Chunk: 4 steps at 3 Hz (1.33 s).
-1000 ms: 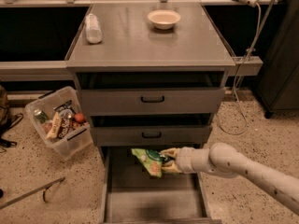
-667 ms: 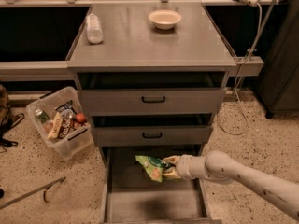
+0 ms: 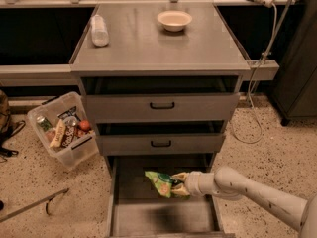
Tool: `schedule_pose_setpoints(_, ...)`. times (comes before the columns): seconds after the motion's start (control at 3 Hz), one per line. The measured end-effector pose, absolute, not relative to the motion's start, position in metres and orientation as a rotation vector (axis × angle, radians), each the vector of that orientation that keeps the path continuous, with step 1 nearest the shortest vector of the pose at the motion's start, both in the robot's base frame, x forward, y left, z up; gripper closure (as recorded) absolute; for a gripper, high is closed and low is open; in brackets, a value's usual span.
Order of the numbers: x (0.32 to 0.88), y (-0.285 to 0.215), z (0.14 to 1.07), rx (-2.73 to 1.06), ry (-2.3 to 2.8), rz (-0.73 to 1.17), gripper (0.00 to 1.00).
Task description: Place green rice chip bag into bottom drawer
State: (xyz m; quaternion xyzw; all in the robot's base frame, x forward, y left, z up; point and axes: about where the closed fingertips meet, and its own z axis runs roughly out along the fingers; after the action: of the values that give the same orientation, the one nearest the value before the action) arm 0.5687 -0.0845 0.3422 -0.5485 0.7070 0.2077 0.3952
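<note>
The green rice chip bag (image 3: 160, 183) is crinkled bright green foil and hangs a little above the floor of the bottom drawer (image 3: 163, 217), which is pulled open at the foot of the grey cabinet. My gripper (image 3: 179, 185) comes in from the right on a white arm and is shut on the bag's right end. The bag sticks out to the left of the gripper, over the middle of the drawer tray. The two shallower drawers above it stand partly closed.
A beige bowl (image 3: 174, 20) and a lying clear bottle (image 3: 99, 30) are on the cabinet top. A clear plastic bin (image 3: 64, 130) of snack packets stands on the floor at the left. A cable (image 3: 257, 83) hangs at the right.
My gripper with the bag has moved slightly left and down, lower over the open bottom drawer. The camera view has not shifted.
</note>
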Motion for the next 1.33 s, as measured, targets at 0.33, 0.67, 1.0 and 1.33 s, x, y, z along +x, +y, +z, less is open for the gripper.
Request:
schedule_pose_setpoints(0.33, 0.573, -0.088, 0.316, -1.372, 1.819, 0.538, 1.0)
schedule_pose_setpoints(0.67, 0.577, -0.089, 0.259, -1.307, 1.861, 0.613, 1.0)
schedule_pose_setpoints(1.0, 0.578, -0.076, 0.186, -1.259, 1.925, 0.72, 1.0)
schedule_pose_setpoints(1.33, 0.582, -0.076, 0.173, -1.249, 1.941, 0.736, 1.0)
